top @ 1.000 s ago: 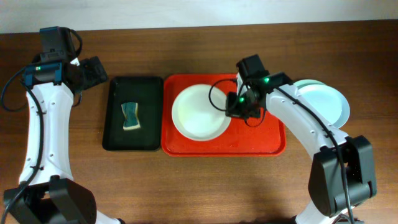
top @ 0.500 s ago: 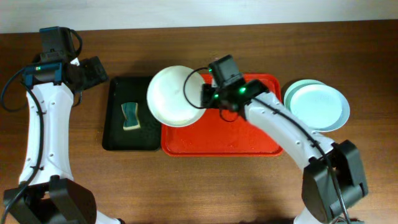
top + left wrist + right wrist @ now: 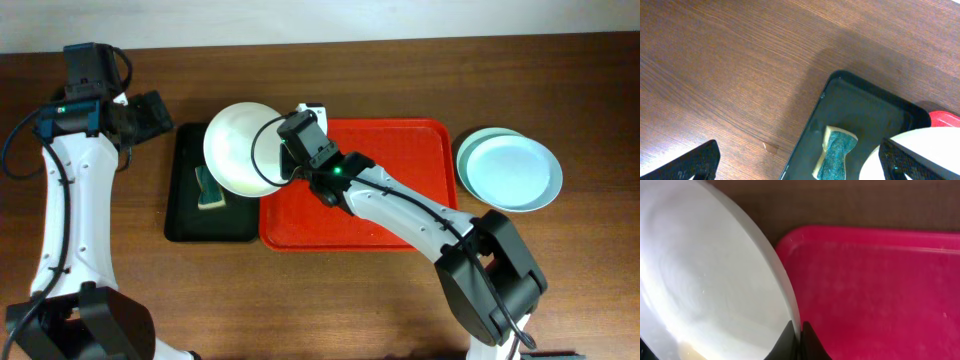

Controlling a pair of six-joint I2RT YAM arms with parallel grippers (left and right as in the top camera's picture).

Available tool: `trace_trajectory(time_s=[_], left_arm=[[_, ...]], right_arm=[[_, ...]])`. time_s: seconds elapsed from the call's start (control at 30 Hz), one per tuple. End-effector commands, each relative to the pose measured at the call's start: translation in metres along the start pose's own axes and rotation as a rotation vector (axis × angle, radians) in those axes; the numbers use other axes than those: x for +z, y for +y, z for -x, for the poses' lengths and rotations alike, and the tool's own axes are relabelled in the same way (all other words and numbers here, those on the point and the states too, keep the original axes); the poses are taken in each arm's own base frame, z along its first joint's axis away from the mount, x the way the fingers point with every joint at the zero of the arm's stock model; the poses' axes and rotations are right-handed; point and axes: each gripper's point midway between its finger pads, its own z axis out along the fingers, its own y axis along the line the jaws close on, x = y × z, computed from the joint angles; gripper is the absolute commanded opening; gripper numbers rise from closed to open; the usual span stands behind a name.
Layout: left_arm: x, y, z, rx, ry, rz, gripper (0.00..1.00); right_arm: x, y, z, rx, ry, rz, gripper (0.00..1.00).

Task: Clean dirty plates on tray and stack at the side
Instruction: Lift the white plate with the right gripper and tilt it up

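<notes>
Right wrist close-up: clamped shut with the right gripper (image 3: pixel 800 340) on the rim of the white plate (image 3: pixel 705 280). Held over the black tray (image 3: pixel 188 222), above the sponge (image 3: pixel 208 195), beside the red tray (image 3: pixel 400 205). Keep pinch firm; bring wide-open, empty left gripper (image 3: pixel 160 112) to sponge.

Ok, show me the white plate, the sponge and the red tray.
white plate (image 3: pixel 238 150), overhead view, centre of its bowl.
sponge (image 3: pixel 837 152), left wrist view, green top face.
red tray (image 3: pixel 400 170), overhead view, bare floor.
</notes>
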Motion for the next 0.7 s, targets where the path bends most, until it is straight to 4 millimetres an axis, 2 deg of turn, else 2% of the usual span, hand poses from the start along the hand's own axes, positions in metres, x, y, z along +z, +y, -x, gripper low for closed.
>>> trace_trajectory(time_s=[0.0,0.23,0.5,0.67], left_arm=[[0.003,0.002,-0.001,-0.016,0.007,0.008,0.99],[0.003,0.0,-0.002,-0.012,0.007,0.006,0.99],[0.003,0.0,-0.002,-0.011,0.007,0.005,0.99],[0.003,0.0,-0.002,-0.011,0.007,0.005,0.99]], right_arm=[[-0.003,0.012,0.02,-0.098,-0.09,0.003,0.04],[-0.014,0.041,0.061,-0.375,-0.292,0.052,0.04],[-0.032,0.064,0.097,-0.553,-0.476,0.068,0.04],[-0.05,0.073,0.116,-0.749,-0.605,-0.073,0.04]])
